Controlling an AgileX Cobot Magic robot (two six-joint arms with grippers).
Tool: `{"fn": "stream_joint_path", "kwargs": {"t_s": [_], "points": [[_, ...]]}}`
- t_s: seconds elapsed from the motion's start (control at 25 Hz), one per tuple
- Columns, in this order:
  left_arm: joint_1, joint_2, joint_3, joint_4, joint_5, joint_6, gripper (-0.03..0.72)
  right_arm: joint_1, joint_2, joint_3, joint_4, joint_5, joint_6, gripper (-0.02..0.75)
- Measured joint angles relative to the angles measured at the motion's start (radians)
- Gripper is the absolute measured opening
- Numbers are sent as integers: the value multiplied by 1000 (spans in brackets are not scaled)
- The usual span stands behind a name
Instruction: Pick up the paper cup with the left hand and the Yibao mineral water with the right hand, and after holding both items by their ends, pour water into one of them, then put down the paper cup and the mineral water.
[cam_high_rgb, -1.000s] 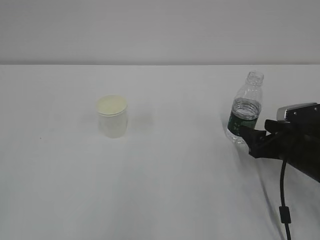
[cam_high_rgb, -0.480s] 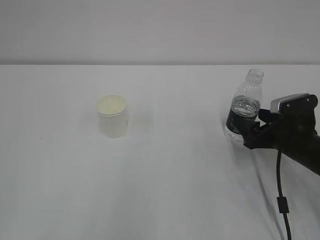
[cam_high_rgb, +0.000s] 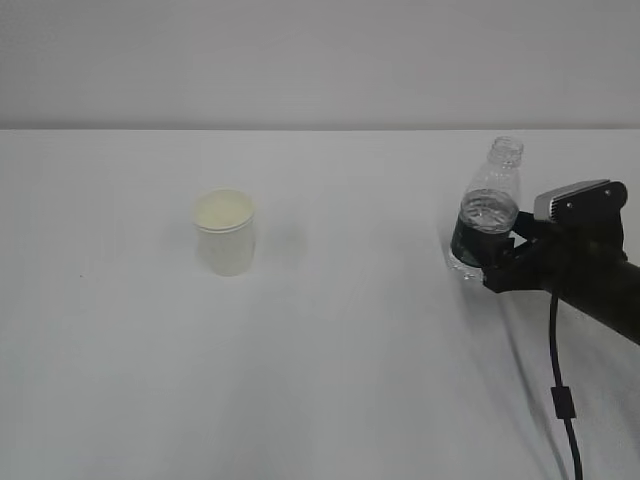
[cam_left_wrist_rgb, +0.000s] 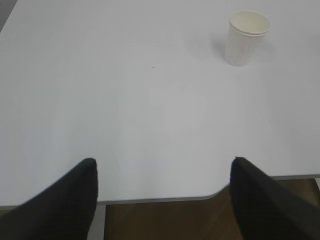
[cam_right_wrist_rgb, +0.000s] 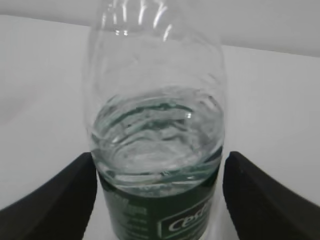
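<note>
Plain pale wall (cam_high_rgb: 320, 60) behind a white table (cam_high_rgb: 330, 380); the table's near edge shows in the left wrist view, with brown floor (cam_left_wrist_rgb: 165, 220) below it.

Right arm (cam_high_rgb: 590, 275) — black, entering from the right edge, a cable (cam_high_rgb: 560, 400) hanging from it. Right gripper (cam_right_wrist_rgb: 157, 200) is released: its two fingers (cam_right_wrist_rgb: 55, 200) stand wide, one on each side of the bottle, with a visible gap on both sides. Nothing is grasped.

Left gripper (cam_left_wrist_rgb: 162, 197) is held high over the near table edge, fingers (cam_left_wrist_rgb: 65, 200) spread wide, nothing between them, well apart from the cup.

Bottle (cam_high_rgb: 487, 215) stands at the right of the table, leaning slightly, capless neck up, part full of water, dark green label band at the level of the fingers.

Cup (cam_high_rgb: 226, 232) — white, upright, rim up, cream inside — stands alone left of centre, well apart from the bottle and both grippers.
</note>
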Motion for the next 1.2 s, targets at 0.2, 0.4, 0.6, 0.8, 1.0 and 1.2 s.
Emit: {"fn": "stream_joint_path", "kwargs": {"t_s": [0.2,0.4,0.6,0.8,1.0,1.2], "points": [[0,0,0,0,0,0,592,0,5,-22,-16,15,0,591],[0,0,0,0,0,0,592,0,10,-29,-22,32,0,591],[0,0,0,0,0,0,592,0,77,-58,-40,32,20,591],[0,0,0,0,0,0,592,0,100,-61,-40,13,26,591],[0,0,0,0,0,0,592,0,114,-91,-44,11,26,591],[0,0,0,0,0,0,592,0,133,-106,-52,-1,26,591]]}}
